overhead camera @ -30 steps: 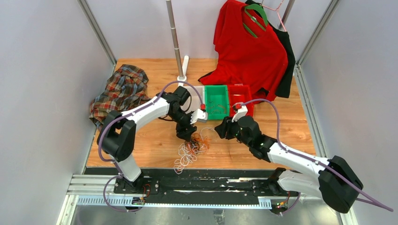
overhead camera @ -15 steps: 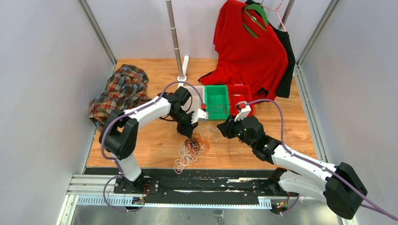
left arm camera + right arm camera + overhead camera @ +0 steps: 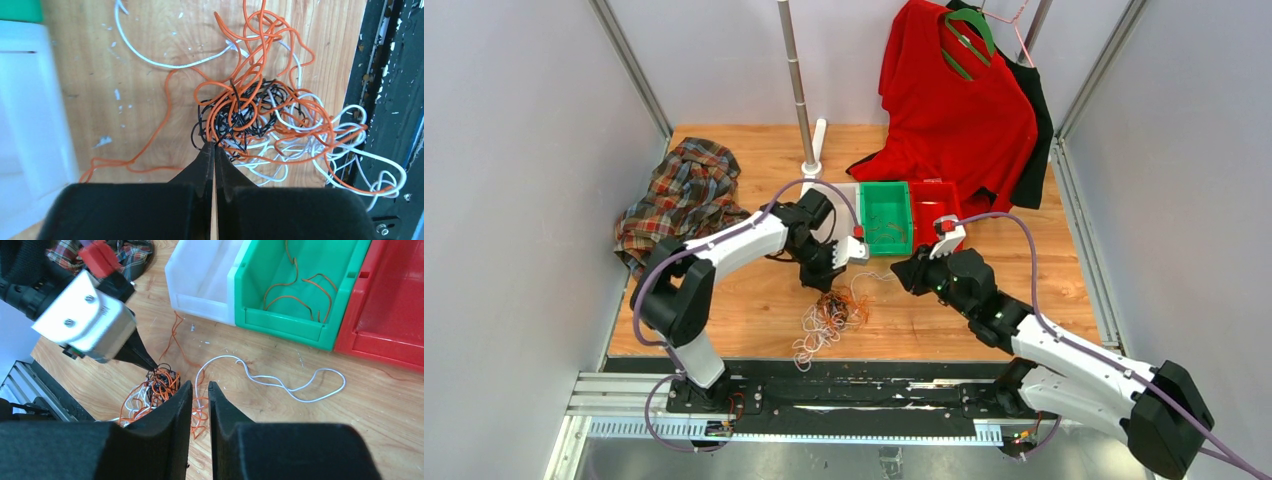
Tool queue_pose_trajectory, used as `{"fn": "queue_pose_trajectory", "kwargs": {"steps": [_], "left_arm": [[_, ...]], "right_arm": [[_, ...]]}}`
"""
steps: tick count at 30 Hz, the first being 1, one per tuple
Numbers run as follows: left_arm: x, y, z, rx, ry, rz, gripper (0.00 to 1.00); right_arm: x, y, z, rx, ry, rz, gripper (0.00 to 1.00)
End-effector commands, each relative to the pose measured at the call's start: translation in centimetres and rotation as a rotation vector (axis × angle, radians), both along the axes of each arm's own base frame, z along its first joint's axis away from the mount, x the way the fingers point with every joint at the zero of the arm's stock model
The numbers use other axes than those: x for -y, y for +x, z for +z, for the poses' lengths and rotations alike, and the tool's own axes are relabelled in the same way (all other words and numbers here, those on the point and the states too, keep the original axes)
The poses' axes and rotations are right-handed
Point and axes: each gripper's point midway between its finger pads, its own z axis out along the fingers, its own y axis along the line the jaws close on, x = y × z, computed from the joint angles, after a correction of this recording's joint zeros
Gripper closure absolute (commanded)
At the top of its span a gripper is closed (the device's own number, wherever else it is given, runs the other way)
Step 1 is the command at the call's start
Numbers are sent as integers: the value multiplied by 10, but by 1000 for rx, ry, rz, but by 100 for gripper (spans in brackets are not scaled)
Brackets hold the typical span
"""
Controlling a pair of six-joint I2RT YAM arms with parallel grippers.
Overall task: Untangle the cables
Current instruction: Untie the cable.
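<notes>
Left hand (image 3: 214, 146) clenched at cable tangle (image 3: 250, 115) edge — strand grip unconfirmed. Right hand (image 3: 200, 390) narrowly parted near tangle, nothing held. Slow pull advised — whole tangle dragged otherwise.

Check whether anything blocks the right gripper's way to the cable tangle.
Nothing visible does. Only table lies between the right gripper and the cables; the left gripper is at the tangle's far side, off that path.
</notes>
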Motion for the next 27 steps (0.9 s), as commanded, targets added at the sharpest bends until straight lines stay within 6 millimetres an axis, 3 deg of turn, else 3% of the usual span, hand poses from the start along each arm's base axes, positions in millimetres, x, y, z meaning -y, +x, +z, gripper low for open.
{"fn": "queue_pose_trajectory", "kwargs": {"steps": [1,6,10,13,19,27], "left_arm": [[4,12,48,135,-56,30,99],[-4,2,98,188,-94,78,99],[-9,-6,131,213,-122,113,99],[-9,-9,155,233,-157,133,99],[-7,-17,184,246,-209,168,99],[-3,-35,218,222,-277,190,99]], "right_arm": [[-1,-2,4,18,4,5,82],[-20,-4,17,38,42,75,77],[-46,-13,38,97,85,162,54],[-67,-22,53,144,97,227,44],[-107,-34,75,227,110,327,37],[-130,-10,76,305,22,246,37]]}}
